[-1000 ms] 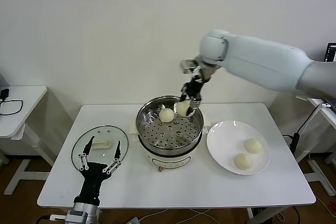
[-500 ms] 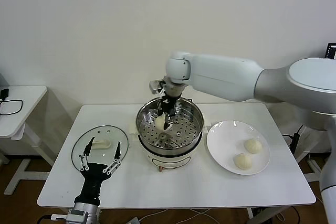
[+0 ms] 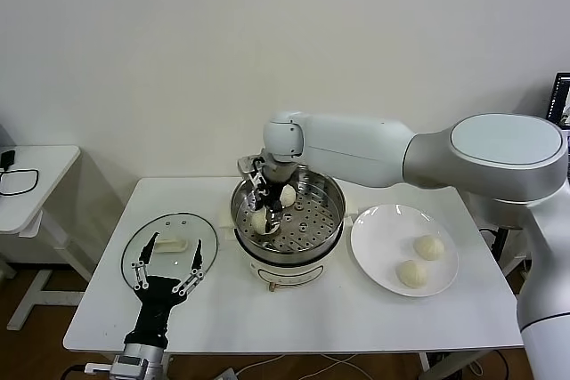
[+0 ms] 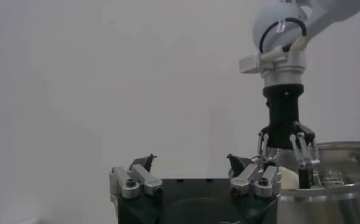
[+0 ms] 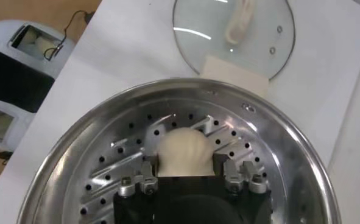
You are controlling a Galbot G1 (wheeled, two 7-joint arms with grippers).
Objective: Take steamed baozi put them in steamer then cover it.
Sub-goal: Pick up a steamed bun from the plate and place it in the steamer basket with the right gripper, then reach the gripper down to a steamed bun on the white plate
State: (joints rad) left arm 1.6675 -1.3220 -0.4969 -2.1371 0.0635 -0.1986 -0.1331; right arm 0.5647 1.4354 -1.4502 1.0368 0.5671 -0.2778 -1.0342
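Note:
The steamer [image 3: 331, 218] stands mid-table, uncovered, with its perforated tray [image 5: 116, 167] showing. My right gripper [image 3: 261, 213] reaches down into the pot's left side. It is letting go of a baozi [image 5: 183, 145] that rests on the tray, a finger against each side. A second baozi [image 3: 288, 194] lies at the back of the tray. Two more baozi [image 3: 429, 246] [image 3: 411, 273] sit on the white plate [image 3: 374, 230] to the right. The glass cover [image 3: 183, 222] lies flat at the front left. My left gripper [image 3: 175, 245] hovers over it, open and empty.
A small white side table [image 3: 36, 171] stands off to the left. The steamer's white base has a knob [image 3: 272, 287] facing the front edge. My right arm [image 3: 374, 144] spans above the back of the table.
My right arm has swung left across the pot and lowered the baozi from above the far rim onto the tray's left side. The left arm has not moved.

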